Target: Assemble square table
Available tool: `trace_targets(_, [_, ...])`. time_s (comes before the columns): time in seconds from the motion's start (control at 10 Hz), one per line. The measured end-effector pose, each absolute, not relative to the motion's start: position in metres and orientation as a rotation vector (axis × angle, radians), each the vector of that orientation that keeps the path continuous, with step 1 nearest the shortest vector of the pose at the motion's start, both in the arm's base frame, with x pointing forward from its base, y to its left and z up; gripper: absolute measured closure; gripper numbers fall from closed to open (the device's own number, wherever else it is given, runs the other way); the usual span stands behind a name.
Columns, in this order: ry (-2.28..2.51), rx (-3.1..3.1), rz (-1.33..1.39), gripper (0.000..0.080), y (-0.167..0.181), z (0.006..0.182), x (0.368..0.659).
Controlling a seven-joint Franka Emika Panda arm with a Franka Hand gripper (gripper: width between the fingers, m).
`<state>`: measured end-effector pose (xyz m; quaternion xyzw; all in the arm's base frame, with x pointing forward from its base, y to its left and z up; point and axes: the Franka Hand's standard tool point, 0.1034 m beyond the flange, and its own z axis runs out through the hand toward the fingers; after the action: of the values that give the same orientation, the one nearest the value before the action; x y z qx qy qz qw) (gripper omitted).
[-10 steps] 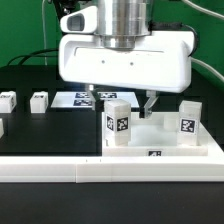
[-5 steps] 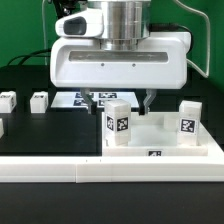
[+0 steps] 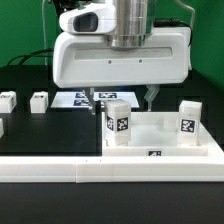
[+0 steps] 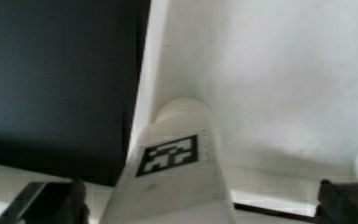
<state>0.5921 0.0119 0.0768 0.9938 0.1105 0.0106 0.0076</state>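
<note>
You're looking at one square top [image 3: 155, 132] lying flat. Two legs are standing upright on it, the left leg [image 3: 118, 122] and the right leg [image 3: 188, 120]. Three loose legs [image 3: 39, 100] are sitting far left. The gripper [image 3: 121, 99] is hanging above the left leg, jaws spread, grasping nothing.

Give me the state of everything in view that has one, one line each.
Two-finger gripper: open, empty, astride a leg.
Large white square plastic table top: flat, rim up.
White tagged block leg between the jaws: upright on the top, ungripped.
Second leg: upright on the top.
Three loose legs: off the top, on the black table.
</note>
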Motion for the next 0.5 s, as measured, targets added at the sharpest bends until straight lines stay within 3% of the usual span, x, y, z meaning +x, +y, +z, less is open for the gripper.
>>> trace_targets(0.5, [0.844, 2.995, 0.051, 0.015, 0.0029, 0.0761, 0.5917])
